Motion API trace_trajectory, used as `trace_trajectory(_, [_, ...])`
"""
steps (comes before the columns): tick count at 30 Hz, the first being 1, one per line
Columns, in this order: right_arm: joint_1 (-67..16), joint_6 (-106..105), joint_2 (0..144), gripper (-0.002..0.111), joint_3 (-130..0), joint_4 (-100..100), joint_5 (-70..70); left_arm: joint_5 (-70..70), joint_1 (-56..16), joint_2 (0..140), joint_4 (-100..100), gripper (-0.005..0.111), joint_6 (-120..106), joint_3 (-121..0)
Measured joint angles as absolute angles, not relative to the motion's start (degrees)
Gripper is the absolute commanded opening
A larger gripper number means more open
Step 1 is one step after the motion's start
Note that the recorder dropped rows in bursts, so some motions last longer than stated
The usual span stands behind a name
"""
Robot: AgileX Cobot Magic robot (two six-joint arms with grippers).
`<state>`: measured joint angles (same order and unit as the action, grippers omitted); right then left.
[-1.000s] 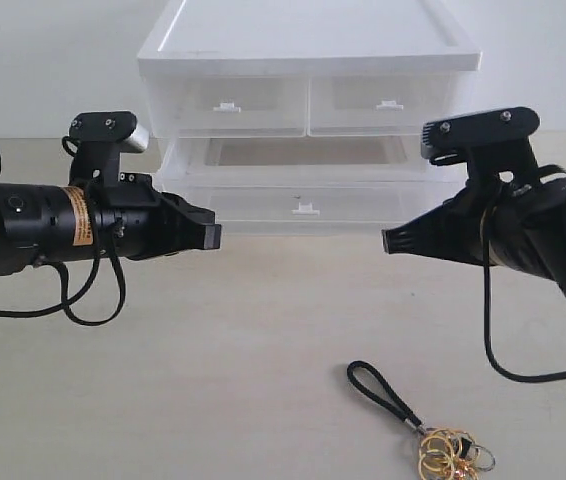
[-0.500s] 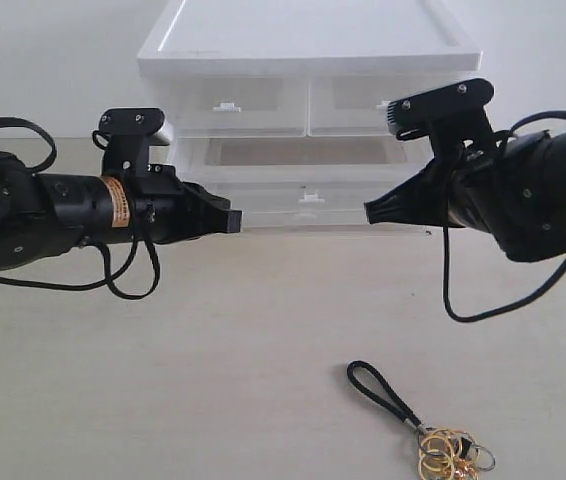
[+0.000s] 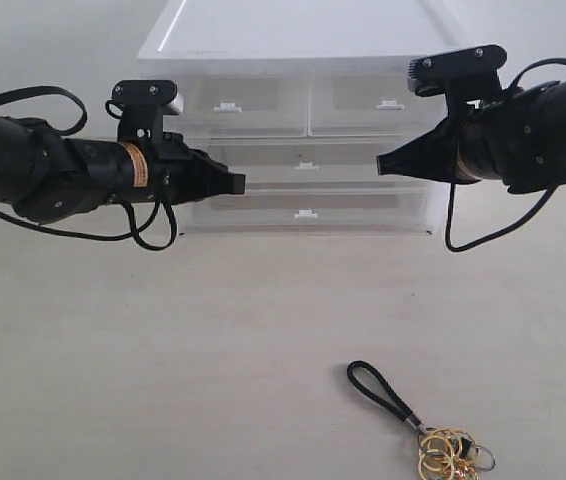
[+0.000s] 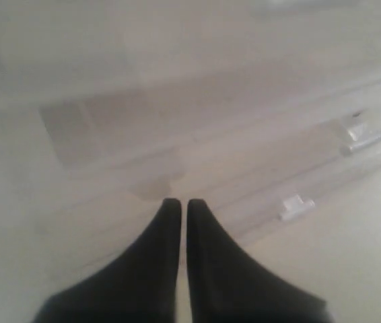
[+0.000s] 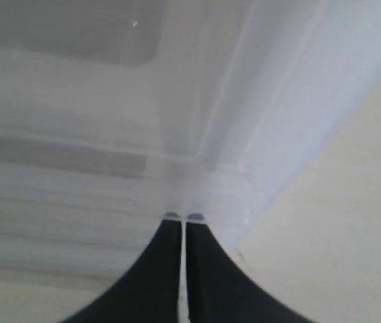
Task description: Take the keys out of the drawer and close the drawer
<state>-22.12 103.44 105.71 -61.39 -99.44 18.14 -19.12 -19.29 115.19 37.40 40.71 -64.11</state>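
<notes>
The keys (image 3: 451,451), gold rings on a thin black loop strap (image 3: 381,394), lie on the table near the front right, away from both arms. The drawer (image 3: 348,168), the wide middle tier with a small tab handle (image 3: 306,165), sits pushed in level with the white cabinet (image 3: 308,40). My left gripper (image 3: 239,183) (image 4: 178,202) is shut and empty, its tips at the drawer front's left part. My right gripper (image 3: 382,164) (image 5: 182,217) is also shut and empty, with its tips against the translucent front near the right corner.
Two half-width drawers (image 3: 227,106) sit on top and an identical wide drawer (image 3: 306,213) at the bottom, both shut. The beige table (image 3: 163,360) stretches in front of the cabinet, with only the keys on it.
Both arms moved toward the cabinet. The middle drawer, which stood pulled out, has slid in level with the other fronts. The keys have not moved.
</notes>
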Motion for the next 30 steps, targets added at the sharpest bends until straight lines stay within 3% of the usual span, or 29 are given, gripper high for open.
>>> trace_trajectory(8, [-22.12, 102.8, 106.18, 0.0, -62.4, -98.23, 16.85, -16.23, -19.33, 117.56, 40.23, 0.004, 40.43, -66.16])
trace_trajectory(16, [-22.12, 101.96, 104.23, 0.0, -59.09, -99.54, 14.85, -13.29, -21.99, 110.22, 42.72, 0.004, 40.43, -63.91])
trace_trajectory(24, [-23.05, 102.66, 92.28, 0.0, -47.86, -99.77, 15.66, -13.44, -22.86, 101.19, 43.09, 0.004, 41.3, -54.55])
trace_trajectory(30, [-29.7, 104.74, 81.17, 0.0, -39.36, -99.77, 21.62, -15.43, -23.05, 90.28, 42.8, 0.004, 41.41, -46.32])
